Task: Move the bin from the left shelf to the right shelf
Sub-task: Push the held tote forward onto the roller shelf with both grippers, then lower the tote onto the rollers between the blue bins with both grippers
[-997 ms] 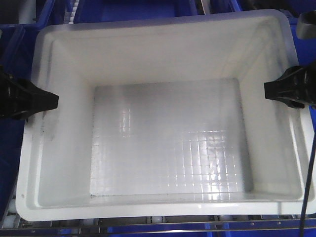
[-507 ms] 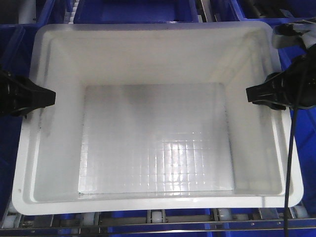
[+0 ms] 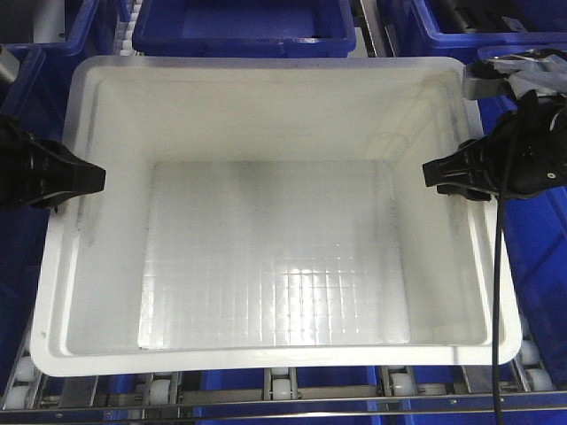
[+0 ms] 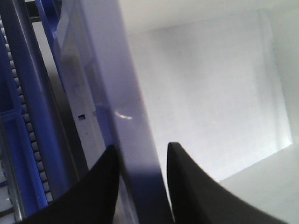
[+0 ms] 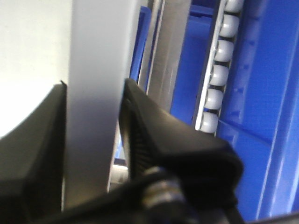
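I hold the bin [image 3: 275,221], a large white crate with a gridded floor, between my two arms, seen from above. My left claw [image 3: 89,180] is clenched on the left rim, and the left wrist view shows the rim wall running between its two dark fingers [image 4: 100,186]. My right claw [image 3: 434,173] is clenched on the right rim; the right wrist view shows the rim pinched tightly between both jaws. The bin sits over a roller rack [image 3: 283,390], whose small white rollers show just below its near edge, with dark blue crates [image 3: 239,22] close behind and to both sides.

The main risk, as I judge it, is uneven carrying. Each claw grips only a thin strip of smooth rim, so if one arm leads the other, the bin could twist and slip free. The blue crates crowd the path, and a corner could catch on them. A black cable [image 3: 498,266] hangs beside my right claw and could snag on the rim.
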You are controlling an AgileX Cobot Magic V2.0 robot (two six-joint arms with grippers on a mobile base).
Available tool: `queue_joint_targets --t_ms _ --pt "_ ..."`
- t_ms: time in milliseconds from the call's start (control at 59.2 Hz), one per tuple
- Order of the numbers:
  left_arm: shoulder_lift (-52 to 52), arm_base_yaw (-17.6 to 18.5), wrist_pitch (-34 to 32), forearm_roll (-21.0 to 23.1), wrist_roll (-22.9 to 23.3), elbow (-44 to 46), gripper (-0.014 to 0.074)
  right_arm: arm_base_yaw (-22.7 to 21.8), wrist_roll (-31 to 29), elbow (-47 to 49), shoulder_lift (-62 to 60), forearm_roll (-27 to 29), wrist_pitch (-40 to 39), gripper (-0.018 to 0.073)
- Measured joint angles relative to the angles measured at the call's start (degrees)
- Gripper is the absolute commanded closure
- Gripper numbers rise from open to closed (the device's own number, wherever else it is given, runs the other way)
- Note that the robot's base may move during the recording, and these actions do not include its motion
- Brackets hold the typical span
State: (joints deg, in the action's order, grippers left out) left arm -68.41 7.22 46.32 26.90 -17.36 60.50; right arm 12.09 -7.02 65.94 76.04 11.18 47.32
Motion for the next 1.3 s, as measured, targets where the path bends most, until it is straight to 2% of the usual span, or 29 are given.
queue_joint_targets --t_ms 592,778,930,1302 --pt "-2.3 -0.1 -1.4 0.1 -0.6 0.4 0.0599 -0.2 0.4 0.3 1.1 0.1 -1.3 0.0561" --pt "-2.3 -0.1 -1.4 0.1 -0.6 0.4 0.0582 -0.2 0.4 0.3 1.1 0.1 -1.4 0.0529" --pt "-2.3 -0.1 -1.6 0.1 -0.7 0.4 0.0560 -0.2 0.4 0.3 1.1 0.1 -1.4 0.0440" --pt "-2.4 -0.1 -2.6 -0.2 -0.8 0.4 0.0430 0.0 -0.2 0.3 1.1 1.7 -1.3 0.0085"
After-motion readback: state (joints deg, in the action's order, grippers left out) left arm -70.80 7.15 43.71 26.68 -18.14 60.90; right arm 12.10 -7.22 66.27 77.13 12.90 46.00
